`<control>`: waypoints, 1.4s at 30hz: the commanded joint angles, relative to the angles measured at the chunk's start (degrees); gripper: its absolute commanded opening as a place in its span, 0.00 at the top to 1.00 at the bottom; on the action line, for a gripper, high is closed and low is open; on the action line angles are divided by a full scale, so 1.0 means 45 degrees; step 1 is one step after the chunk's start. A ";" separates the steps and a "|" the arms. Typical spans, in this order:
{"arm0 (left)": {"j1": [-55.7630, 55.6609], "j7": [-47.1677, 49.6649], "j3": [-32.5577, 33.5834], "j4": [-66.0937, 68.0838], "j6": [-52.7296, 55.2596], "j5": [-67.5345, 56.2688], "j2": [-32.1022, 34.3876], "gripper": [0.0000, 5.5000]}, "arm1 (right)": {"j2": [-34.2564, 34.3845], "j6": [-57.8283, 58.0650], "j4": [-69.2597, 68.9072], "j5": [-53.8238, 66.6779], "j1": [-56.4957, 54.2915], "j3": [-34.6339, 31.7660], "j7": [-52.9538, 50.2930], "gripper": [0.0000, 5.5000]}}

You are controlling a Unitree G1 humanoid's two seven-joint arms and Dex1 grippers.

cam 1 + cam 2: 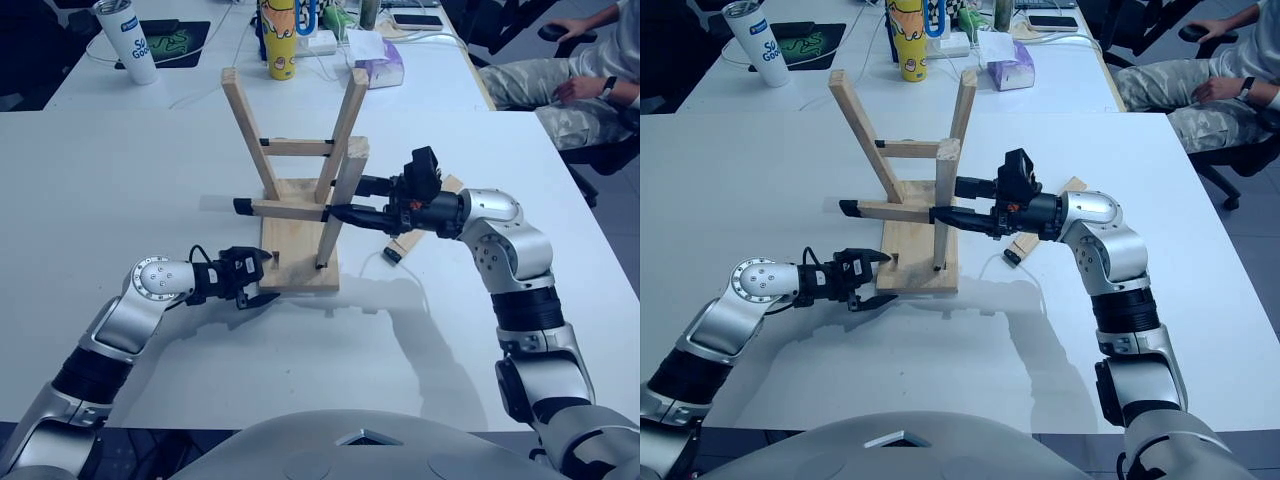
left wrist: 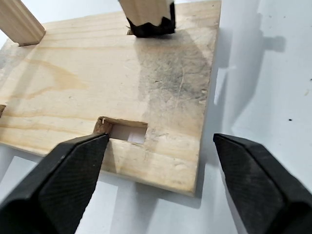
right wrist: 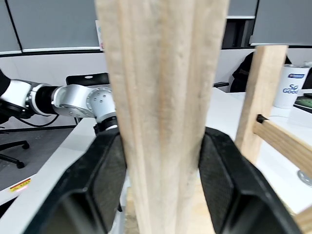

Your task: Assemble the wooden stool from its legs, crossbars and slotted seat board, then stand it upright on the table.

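Stool (image 1: 300,190), half built, sits upside down in the middle of the white surface (image 1: 120,200), with its seat board (image 1: 290,255) lying flat and its legs pointing up.

At the near left, the left gripper (image 1: 268,277) hangs low at the board's near-left corner. Its jaws are spread wide, one finger over the wood and the other out past the board's edge. An empty slot (image 2: 129,132) is cut into the board between them, by the finger (image 2: 73,165) that is over the wood.

Two legs rise from the far half of the board. The far-left leg (image 1: 250,130) leans left and the far-right leg (image 1: 340,130) leans right, and a short crossbar (image 1: 297,148) joins them. A second crossbar (image 1: 285,210) runs from a dark tip on the left across to the near-right leg (image 1: 335,225). That leg's dark lower end meets the board near its right edge.

The right gripper (image 1: 345,198) comes in from the right, with its jaws clamped on the near-right leg about halfway up. In the right wrist view the pads (image 3: 105,180) press against both sides of the wood.

To the right of the board, under the right arm, a loose wooden piece (image 1: 410,242) lies flat on the surface.
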 commanded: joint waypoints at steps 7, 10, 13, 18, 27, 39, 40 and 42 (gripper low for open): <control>0.0084 -0.0077 0.0082 0.0131 0.0012 0.0163 0.0130 0.28 | -0.1094 0.0211 0.1254 -0.0315 -0.0420 0.0167 0.1240 0.63; 0.0125 -0.0077 0.0095 0.0085 0.0035 0.0188 0.0107 0.28 | -0.1548 0.0451 0.1177 -0.0185 -0.0500 0.0147 0.1769 0.63; 0.0160 -0.0049 0.0105 0.0052 0.0060 0.0189 0.0073 0.28 | -0.1938 0.0351 0.1632 -0.0323 -0.0948 0.0066 0.2195 0.63; 0.0196 0.0025 0.0076 0.0053 0.0061 0.0218 0.0004 0.28 | -0.2374 0.0295 0.2215 -0.0513 -0.1662 0.0073 0.2912 0.63; 0.0240 0.0150 -0.0001 -0.0031 0.0106 0.0226 -0.0118 0.28 | -0.1952 -0.1518 0.2961 -0.1661 -0.2027 0.0309 0.2851 0.63; 0.0192 0.0193 -0.0010 0.0054 0.0052 0.0258 -0.0213 0.28 | -0.2595 -0.1518 0.4124 -0.2203 -0.3360 0.1130 0.4910 0.63; 0.0172 0.0200 -0.0018 0.0066 0.0048 0.0259 -0.0236 0.28 | -0.2640 -0.1532 0.4619 -0.2212 -0.3721 0.1231 0.5031 0.63; 0.0130 0.0220 -0.0051 0.0131 0.0015 0.0283 -0.0288 0.28 | -0.2833 -0.1896 0.5506 -0.2362 -0.4307 0.1746 0.5118 0.63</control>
